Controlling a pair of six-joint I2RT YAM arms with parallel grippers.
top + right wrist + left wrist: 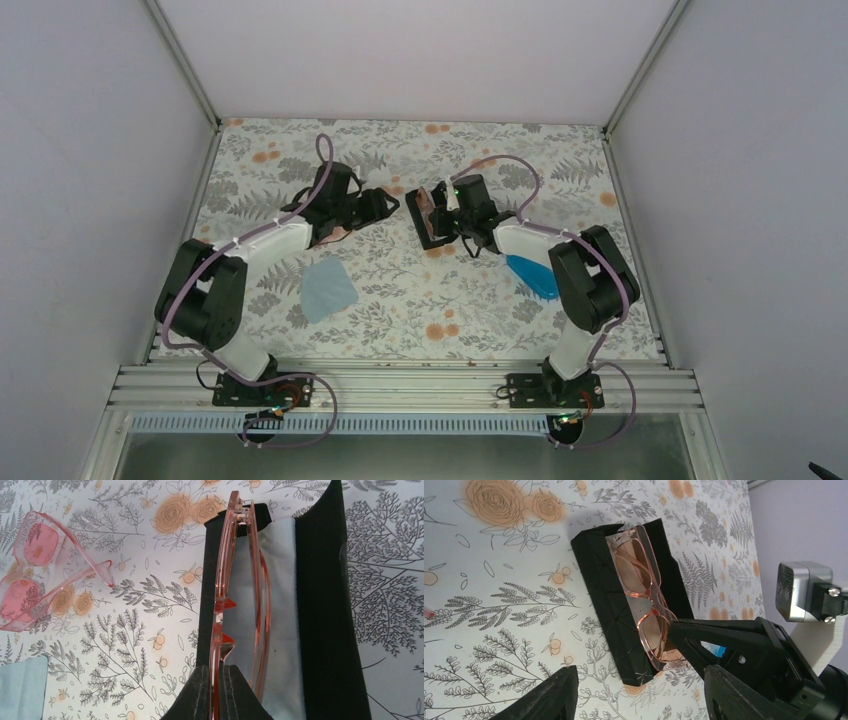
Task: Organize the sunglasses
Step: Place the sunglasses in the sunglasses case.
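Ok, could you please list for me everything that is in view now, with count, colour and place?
peach sunglasses: one, translucent peach-pink, in the open black case, pinched at one end
black case: one, black, lying open near the table's middle
pink sunglasses: one, pink frame and lenses, on the table by the left arm, an arm unfolded
cloth: one, light blue, on the table in front of the left arm
oval case: one, glossy blue, partly hidden under the right arm
table: one, white with grey leaves and orange flowers
left fingers: two, black, open, empty, facing the black case
right fingers: two, black, shut on the peach sunglasses
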